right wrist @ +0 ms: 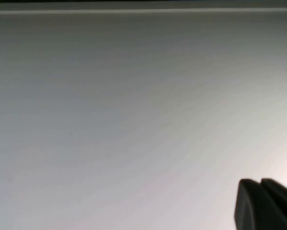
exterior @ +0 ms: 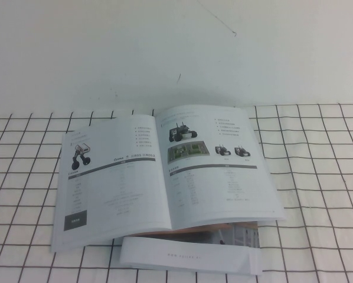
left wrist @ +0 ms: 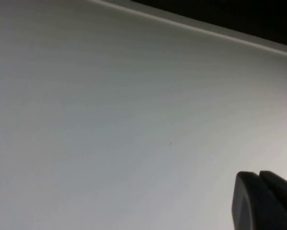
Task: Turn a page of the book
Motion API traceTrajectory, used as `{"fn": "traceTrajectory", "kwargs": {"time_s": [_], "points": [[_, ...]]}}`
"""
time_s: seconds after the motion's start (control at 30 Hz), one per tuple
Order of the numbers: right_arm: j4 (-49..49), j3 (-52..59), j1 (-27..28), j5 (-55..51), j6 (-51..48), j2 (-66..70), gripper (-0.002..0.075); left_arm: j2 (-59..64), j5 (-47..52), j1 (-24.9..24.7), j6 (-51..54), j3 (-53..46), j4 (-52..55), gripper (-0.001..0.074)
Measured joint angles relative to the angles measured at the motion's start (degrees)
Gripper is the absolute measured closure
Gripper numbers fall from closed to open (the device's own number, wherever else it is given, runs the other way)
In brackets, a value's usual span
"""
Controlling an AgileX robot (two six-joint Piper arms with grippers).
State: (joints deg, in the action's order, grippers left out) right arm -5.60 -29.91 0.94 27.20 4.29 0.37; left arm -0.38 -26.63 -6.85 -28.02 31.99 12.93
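The book (exterior: 114,183) lies open on the checked cloth in the middle of the high view. Its right-hand page (exterior: 215,162) is a white leaf printed with wheeled robots and a dark-barred table, and it lies flat. Neither arm shows in the high view. My left gripper (left wrist: 258,175) shows only as two black fingertips pressed together, over a plain pale surface. My right gripper (right wrist: 260,182) looks the same, fingertips together and nothing between them. The book shows in neither wrist view.
A booklet with a printed photo and a white band (exterior: 188,256) with one line of small grey text pokes out from under the book's front edge. The white cloth with a black grid (exterior: 318,194) covers the table. Behind it is a bare white surface (exterior: 176,53).
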Motion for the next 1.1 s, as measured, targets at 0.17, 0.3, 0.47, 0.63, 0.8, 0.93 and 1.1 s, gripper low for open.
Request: {"fn": "traceTrajectory", "kwargs": {"time_s": [0.17,0.3,0.47,0.63,0.8,0.93,1.1], "points": [[-0.09,-14.77,0.00,-13.56,0.10,8.52,0.0725,6.72,14.72,0.00,0.14,13.70,2.19,0.0737],[-0.22,-24.69,0.00,-27.68,-0.96,17.42,0.0725,14.01,26.02,0.00,0.14,20.50,4.35,0.0737],[-2.33,-29.79,0.00,-48.56,-6.58,33.90,0.0725,25.96,45.79,0.00,0.14,22.86,4.90,0.0737],[-1.53,-25.30,0.00,-53.91,-7.58,37.74,0.0725,30.57,56.65,0.00,0.14,22.09,4.95,0.0737],[4.70,-16.31,-0.36,-53.72,-7.90,42.63,0.0725,33.72,57.63,0.00,0.14,20.39,3.75,0.0737],[12.92,-12.48,-1.78,-54.84,-11.18,48.48,0.0725,37.75,58.04,0.00,0.48,17.73,-0.85,0.0737],[21.77,-12.85,-5.25,-56.88,-24.64,57.10,0.0725,46.46,58.89,0.00,6.49,15.80,-9.46,0.0737]]}}
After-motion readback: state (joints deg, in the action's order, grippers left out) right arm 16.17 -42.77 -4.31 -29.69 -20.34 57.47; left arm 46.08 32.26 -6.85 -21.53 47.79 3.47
